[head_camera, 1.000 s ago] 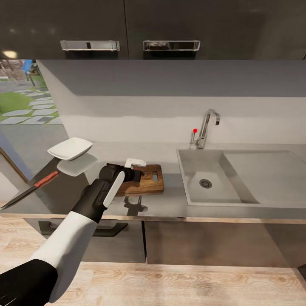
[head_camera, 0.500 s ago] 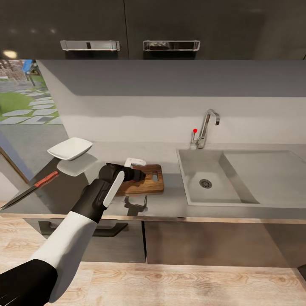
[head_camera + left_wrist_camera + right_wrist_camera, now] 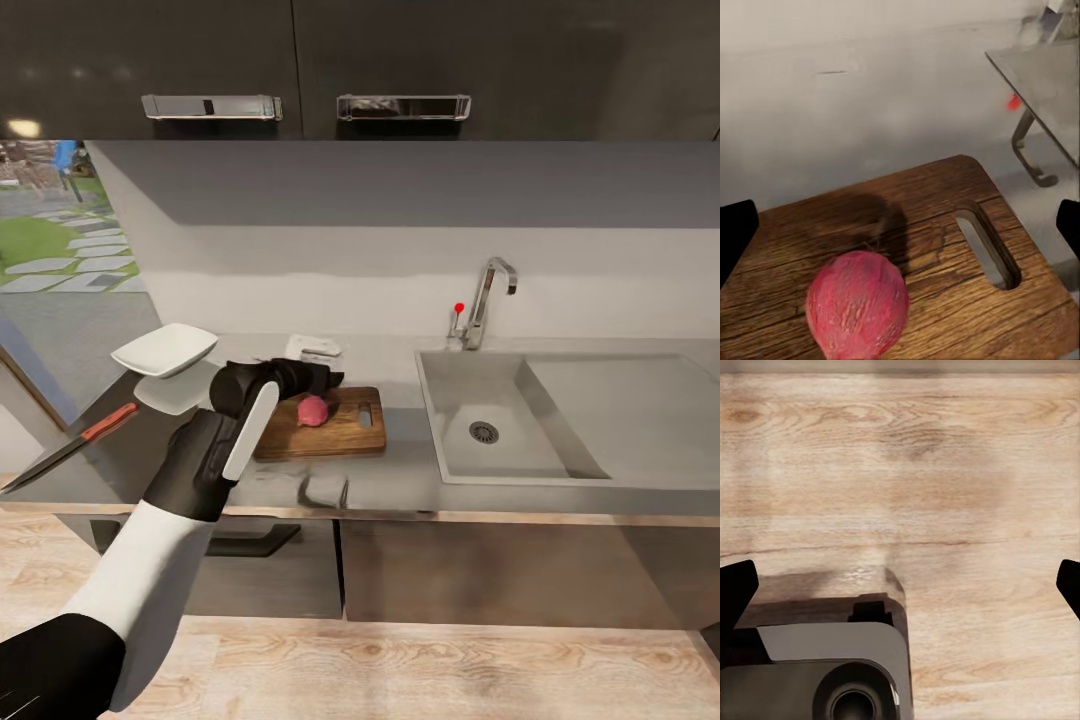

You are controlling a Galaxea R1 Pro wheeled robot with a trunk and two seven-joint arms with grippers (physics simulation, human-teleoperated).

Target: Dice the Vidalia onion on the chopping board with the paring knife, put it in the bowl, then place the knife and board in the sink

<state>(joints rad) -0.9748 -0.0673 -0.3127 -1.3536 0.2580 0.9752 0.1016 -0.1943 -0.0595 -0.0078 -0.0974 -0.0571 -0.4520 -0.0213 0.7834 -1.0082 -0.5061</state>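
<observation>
Sitting whole on the chopping board (image 3: 328, 424) is the Vidalia onion (image 3: 313, 410), a pinkish-red bulb lying free on the wood, between the board's plain end and its slot-shaped handle hole. In the left wrist view the onion (image 3: 857, 305) is lying below and between the two dark finger tips at the picture's edges, nothing touching it. The left gripper (image 3: 322, 379) is hovering just above and behind the onion, spread wide with nothing in its grasp, its arm reaching in from the near side of the board. The board is lying flat on the grey table (image 3: 410, 470), just beside the sink (image 3: 455, 375), which is showing a bare basin around its drain. The curved tap (image 3: 488, 300) with its red knob is standing at the sink's back rim. On the far side of the board from the sink, the white bowl (image 3: 165, 349) is sitting near the table's corner, and the paring knife (image 3: 72, 446) is lying nearer than the bowl, well apart from the board, its dark blade poking out past the table's edge. The right gripper (image 3: 900, 585) is hanging spread apart over the wood plank floor (image 3: 945, 472), gripping nothing, with part of the robot's base (image 3: 817, 671) showing under it.
</observation>
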